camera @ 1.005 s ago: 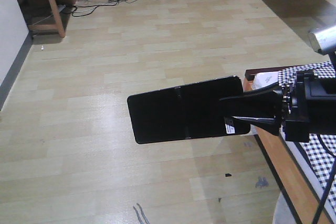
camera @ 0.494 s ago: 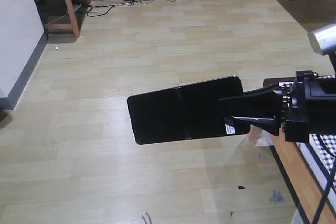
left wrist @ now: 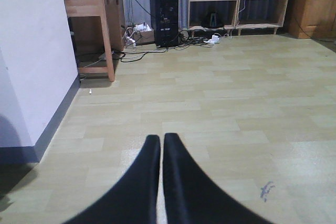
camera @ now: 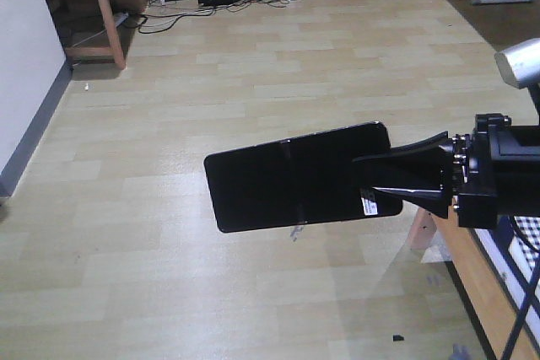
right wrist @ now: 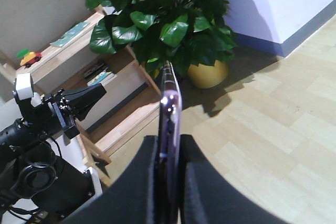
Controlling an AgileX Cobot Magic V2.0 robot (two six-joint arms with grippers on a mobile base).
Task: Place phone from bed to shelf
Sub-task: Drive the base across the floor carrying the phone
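From my end: R jaws are clamped on the phone (camera: 295,176), gripping the end w/ the small white sticker (camera: 369,205). The rest of the slab sticks out to the left in the front cam, glossy face toward the cam, roughly level, up in the air over the wood-look floor (camera: 253,65). A crease runs across its middle. R wrist cam gets it edge-on, pinkish rim showing, pinched btwn the two black fingers (right wrist: 142,182). Bed (camera: 531,238) w/ its b/w check cover is just in frame at lower right of the front cam, under the arm; phone isn't touching it. Shelf (right wrist: 63,51), pale wood planks, sits at left in the R wrist cam beside a big leafy plant (right wrist: 163,19) in a yellow pot (right wrist: 207,72); phone is well apart from it. L jaws are closed w/ only a hairline gap, nothing in them, pointing over the floor toward a black PC tower (left wrist: 164,9) at the far wall.
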